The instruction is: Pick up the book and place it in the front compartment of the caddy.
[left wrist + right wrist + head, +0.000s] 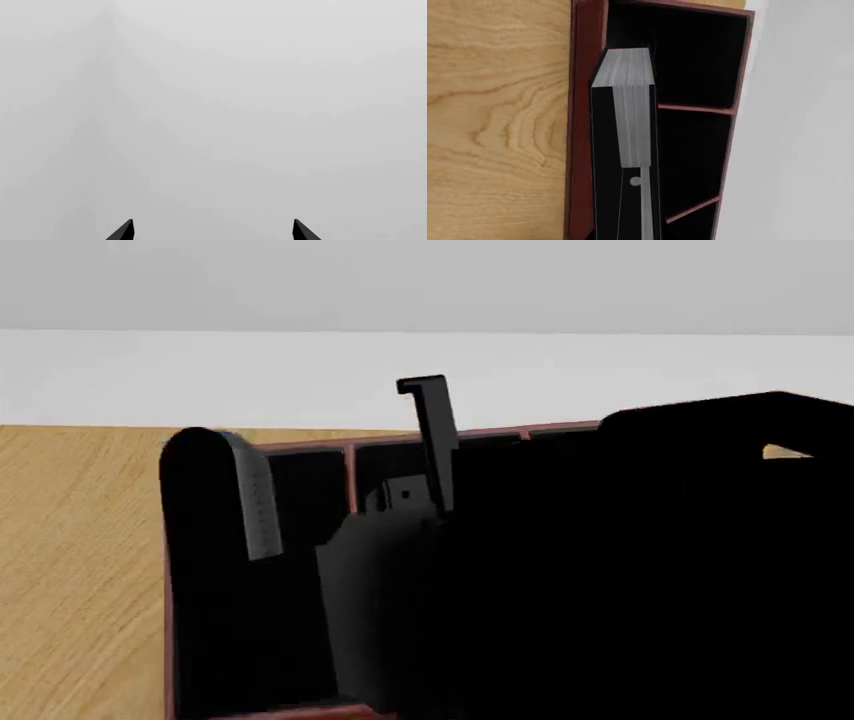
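On the tabletop (67, 570) the maroon caddy (579, 150) stands below the black book (627, 120); the caddy's compartments look dark. The right pincer (640, 200) grips the book's page edge, while the left pincer (213, 231) hangs open over bare grey.
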